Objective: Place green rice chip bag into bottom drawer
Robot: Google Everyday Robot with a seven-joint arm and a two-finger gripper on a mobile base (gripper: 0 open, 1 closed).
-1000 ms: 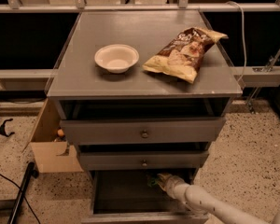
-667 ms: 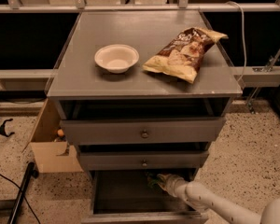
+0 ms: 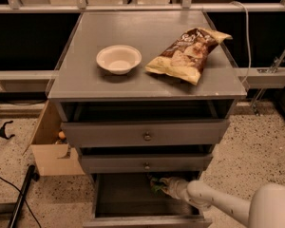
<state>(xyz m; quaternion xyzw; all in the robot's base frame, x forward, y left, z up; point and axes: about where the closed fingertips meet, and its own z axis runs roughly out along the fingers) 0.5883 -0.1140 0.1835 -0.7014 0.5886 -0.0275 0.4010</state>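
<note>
The gripper (image 3: 165, 186) sits inside the open bottom drawer (image 3: 147, 221), close to its back edge and towards the right corner, just under the middle drawer (image 3: 114, 164); whether it is clenched on anything or released cannot be told. The green bag (image 3: 155, 188) shows as a small green patch touching the gripper on the side away from the arm (image 3: 213, 201), low in the drawer by the back edge; whether it rests on the drawer floor or hangs just above it is unclear. The arm crosses the drawer's right front corner and leaves at the lower right.

Above, the top drawer (image 3: 104, 134) stands slightly out; on the cabinet top (image 3: 85, 75) a bowl (image 3: 118, 59) lies left of centre and a brown bag (image 3: 187, 55) towards the right edge, a small gap between them; a box (image 3: 50, 158) stands on the floor by the cabinet's left side.

By my reading the task is nearly done: the bag is within the drawer; what is left is a sure release, if not made, and drawing the arm clear.
</note>
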